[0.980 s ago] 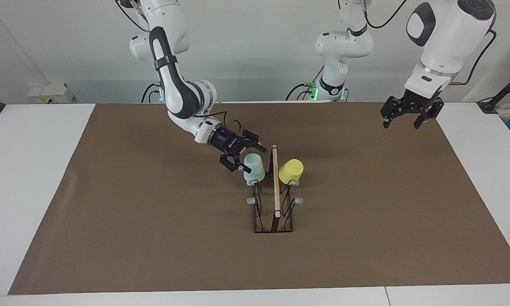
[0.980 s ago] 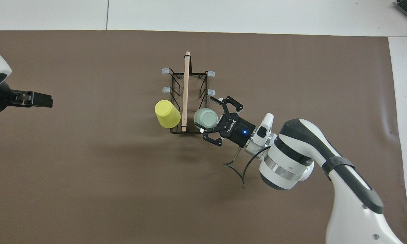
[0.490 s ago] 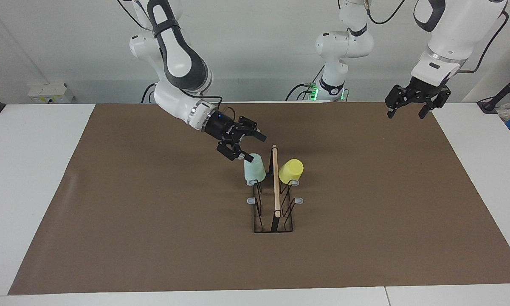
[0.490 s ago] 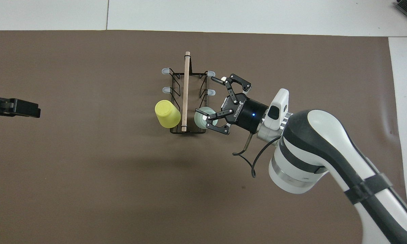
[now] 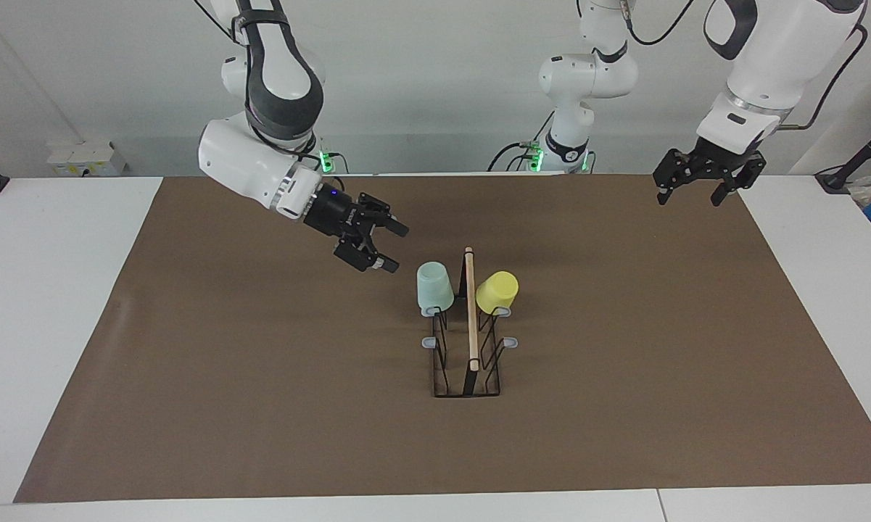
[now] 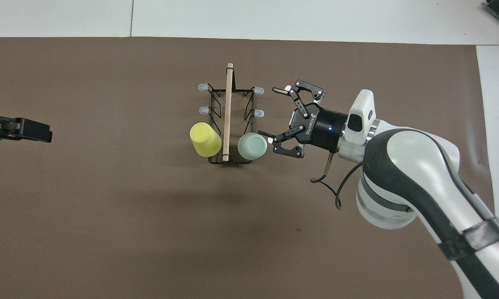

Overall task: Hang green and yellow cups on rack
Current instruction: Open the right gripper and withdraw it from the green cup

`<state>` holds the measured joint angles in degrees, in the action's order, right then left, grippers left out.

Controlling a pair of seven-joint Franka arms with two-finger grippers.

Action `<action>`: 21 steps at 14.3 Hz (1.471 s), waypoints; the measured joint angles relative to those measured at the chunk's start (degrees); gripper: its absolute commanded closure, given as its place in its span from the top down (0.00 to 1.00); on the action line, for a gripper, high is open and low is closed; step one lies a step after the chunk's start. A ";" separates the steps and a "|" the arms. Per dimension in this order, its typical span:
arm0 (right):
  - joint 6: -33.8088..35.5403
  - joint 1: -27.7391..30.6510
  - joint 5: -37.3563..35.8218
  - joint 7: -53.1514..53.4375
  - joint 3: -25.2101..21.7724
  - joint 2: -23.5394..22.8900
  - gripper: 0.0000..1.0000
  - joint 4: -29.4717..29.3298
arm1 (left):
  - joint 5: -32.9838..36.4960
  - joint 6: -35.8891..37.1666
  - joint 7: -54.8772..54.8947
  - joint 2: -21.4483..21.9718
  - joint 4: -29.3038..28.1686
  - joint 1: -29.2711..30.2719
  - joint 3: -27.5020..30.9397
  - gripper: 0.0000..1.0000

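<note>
From the facing view, my right gripper hangs over bare mat toward the right arm's end of the table, fingers spread wide and holding nothing, apart from the mint green cup. That cup sits mouth-down over a prong of the black wire rack, at the end of the rack nearest the robots, with the wooden rod between it and the bright yellow cup, which leans outward on its own prong. Upside down on the prongs is how cups drain and stay put, so I judge both already hung and the job about complete. My left gripper waits in the air over the mat's edge at the left arm's end, open too and empty. From the overhead view, the right gripper points toward the rack with its tips well separated; one fingertip lies just beside the green cup, though I read no contact there. The yellow cup tilts away from the rod, the other four grey-tipped prongs of the rack stand bare, and the left gripper shows only at the picture's border, well apart from the cups.
</note>
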<state>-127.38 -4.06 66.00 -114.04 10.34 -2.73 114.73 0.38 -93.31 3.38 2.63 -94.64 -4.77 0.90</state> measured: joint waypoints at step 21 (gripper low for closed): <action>7.17 14.99 -59.67 56.81 -0.37 1.63 1.00 -1.91 | -1.76 -1.26 -0.37 -0.10 -0.18 0.69 -0.01 1.00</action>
<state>-120.21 10.92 6.33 -57.23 9.97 -1.10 112.82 -1.38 -94.57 3.00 2.53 -94.82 -4.08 0.89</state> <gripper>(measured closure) 0.000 0.000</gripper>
